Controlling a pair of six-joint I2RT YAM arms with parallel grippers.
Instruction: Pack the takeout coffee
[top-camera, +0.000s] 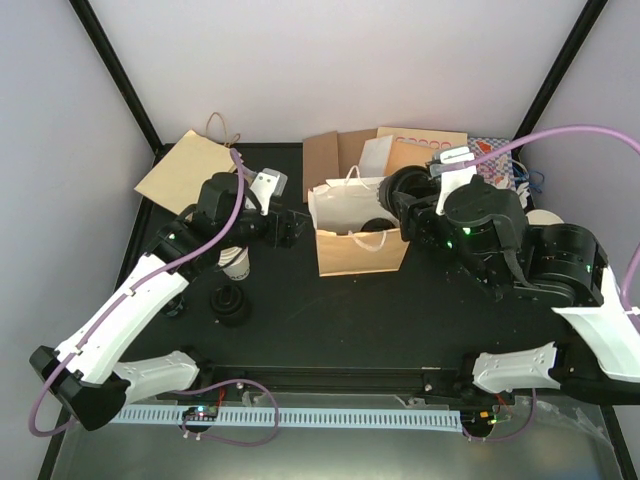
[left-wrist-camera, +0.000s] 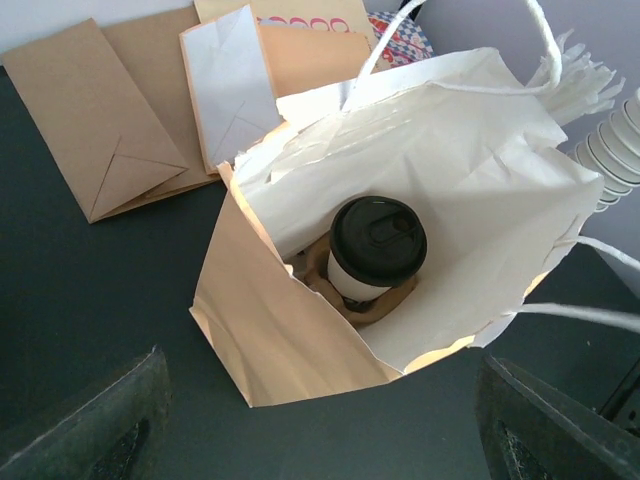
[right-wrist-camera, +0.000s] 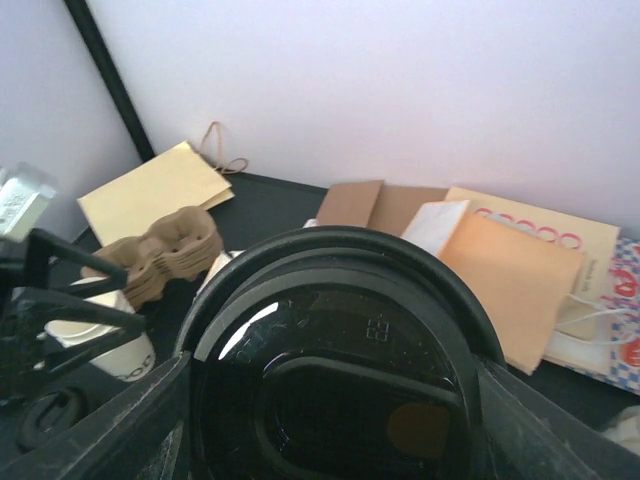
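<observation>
We judge the packing about half done. One cup (left-wrist-camera: 377, 245) already stands inside the open bag (left-wrist-camera: 280, 330), its black lid on, seated in a brown carrier (left-wrist-camera: 375, 307) at the bottom. The second cup (right-wrist-camera: 340, 380) is in the right gripper (top-camera: 405, 218), at the bag's far right edge. In the wrist view its lid fills the space between the two fingers, which press in on either side, so we take it as clamped, though the contact below the rim is hidden. We cannot tell whether this cup is above the bag's mouth or just beside it. The left gripper (left-wrist-camera: 320, 430) hangs at the bag's near left with its fingers spread wide and nothing between them. What is left, as we see it, is to lower the second cup into the carrier beside the first and let go.
</observation>
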